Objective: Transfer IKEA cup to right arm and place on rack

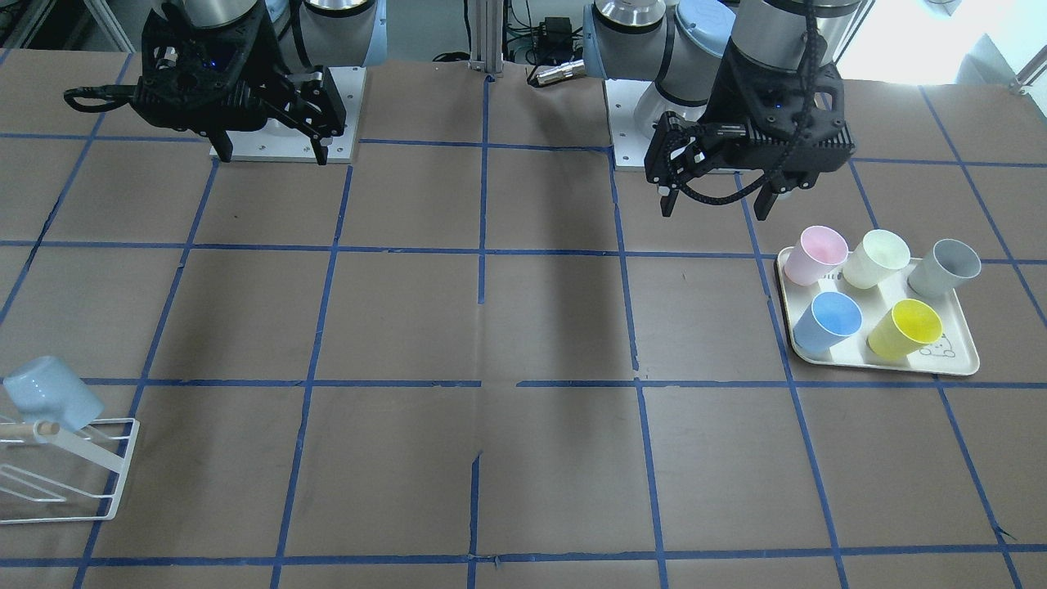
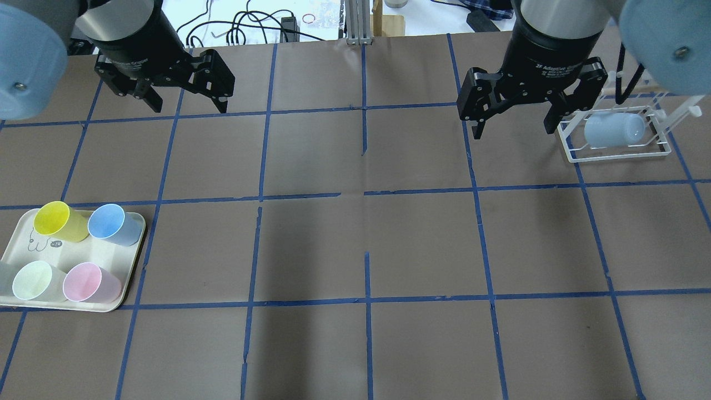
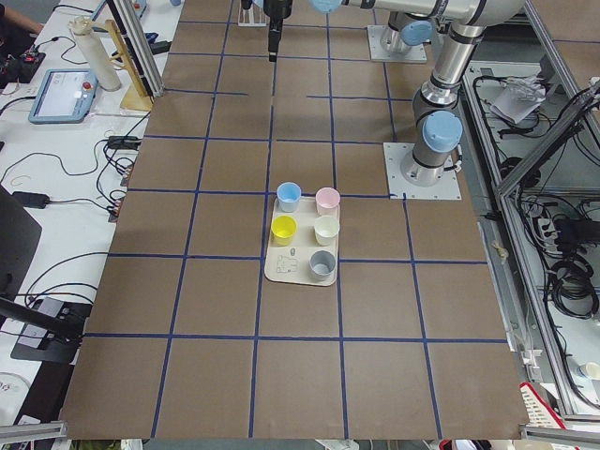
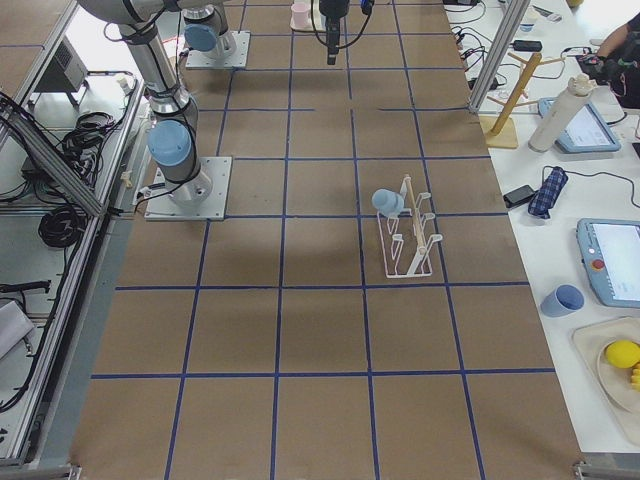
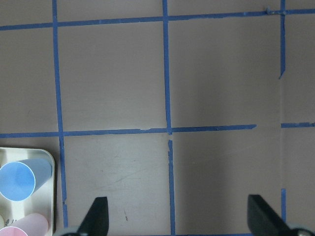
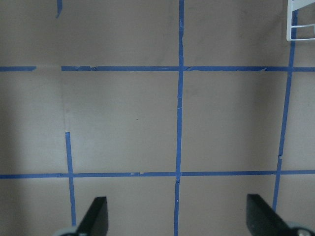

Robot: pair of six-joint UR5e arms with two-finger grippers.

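The IKEA cup (image 1: 51, 401), pale sky-blue, hangs tilted upside down on a prong of the white wire rack (image 1: 78, 473) at the table's right end. It also shows in the overhead view (image 2: 614, 130) on the rack (image 2: 616, 151), and in the exterior right view (image 4: 388, 202). My right gripper (image 2: 514, 130) is open and empty, raised above the table just left of the rack and apart from the cup; it also shows in the front-facing view (image 1: 274, 155). My left gripper (image 2: 189, 104) is open and empty, raised at the back left (image 1: 716, 206).
A cream tray (image 2: 132, 266) at the table's left holds a deeper blue cup (image 2: 114, 224), a yellow cup (image 2: 55, 221), a pink cup (image 2: 89, 282), a pale green cup (image 2: 33, 280) and a grey cup (image 1: 945, 267). Brown paper with blue tape lines covers the table.
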